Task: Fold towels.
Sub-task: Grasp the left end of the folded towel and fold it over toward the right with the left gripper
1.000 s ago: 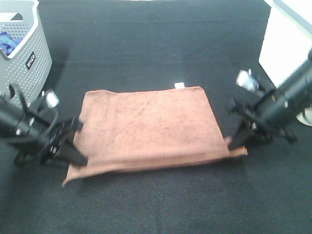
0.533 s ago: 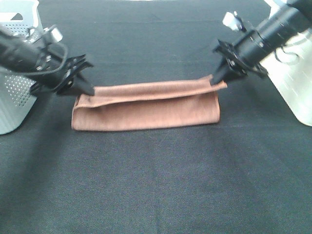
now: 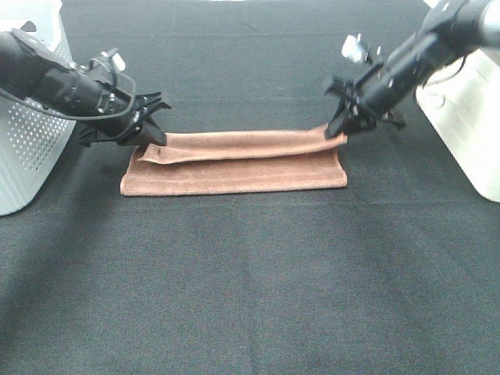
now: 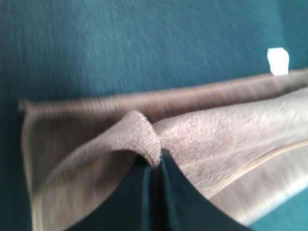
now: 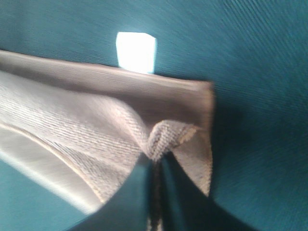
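Observation:
The reddish-brown towel (image 3: 234,162) lies folded in half as a long strip on the black table. My left gripper (image 3: 153,136) is shut on the upper layer's left corner, held just above the far edge. My right gripper (image 3: 336,130) is shut on the upper layer's right corner. In the left wrist view the towel (image 4: 216,130) is pinched between the fingertips (image 4: 153,166), and its white tag (image 4: 278,60) sticks out past the far edge. In the right wrist view the towel (image 5: 72,120) corner is pinched and the tag (image 5: 136,52) shows beyond the hem.
A grey perforated basket (image 3: 27,141) stands at the far left behind the left arm. A white container (image 3: 469,109) stands at the right edge. Black table cloth (image 3: 250,281) lies in front of the towel.
Both grippers carried the towel's near edge up and over to the far edge, folding it in half. They now sit lower, with the top layer nearly resting on the bottom one.

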`<act>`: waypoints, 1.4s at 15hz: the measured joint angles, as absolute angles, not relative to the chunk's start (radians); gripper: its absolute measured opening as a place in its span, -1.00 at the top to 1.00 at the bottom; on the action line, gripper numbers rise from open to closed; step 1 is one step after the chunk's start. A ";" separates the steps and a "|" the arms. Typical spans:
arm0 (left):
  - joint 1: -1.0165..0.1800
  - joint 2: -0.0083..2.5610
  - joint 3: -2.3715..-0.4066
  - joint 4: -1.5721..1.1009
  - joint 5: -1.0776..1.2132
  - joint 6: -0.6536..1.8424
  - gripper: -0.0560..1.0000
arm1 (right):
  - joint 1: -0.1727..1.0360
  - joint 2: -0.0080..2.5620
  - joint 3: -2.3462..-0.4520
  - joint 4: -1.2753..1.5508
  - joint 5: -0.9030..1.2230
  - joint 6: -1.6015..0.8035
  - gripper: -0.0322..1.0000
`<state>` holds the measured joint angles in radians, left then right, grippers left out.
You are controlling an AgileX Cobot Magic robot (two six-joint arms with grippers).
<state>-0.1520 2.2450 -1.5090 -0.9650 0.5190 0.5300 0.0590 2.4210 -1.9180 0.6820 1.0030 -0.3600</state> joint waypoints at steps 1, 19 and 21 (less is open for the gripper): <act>-0.152 2.252 -1.517 -0.971 0.519 0.530 0.63 | 0.059 2.426 -1.918 0.681 1.001 -0.359 0.46; -0.152 2.282 -1.538 -0.632 0.561 0.222 -0.53 | 0.058 2.345 -1.921 0.382 1.044 -0.184 -0.71; -0.152 2.292 -1.539 -0.652 0.558 0.222 -0.22 | 0.058 2.345 -1.921 0.381 1.044 -0.184 -0.71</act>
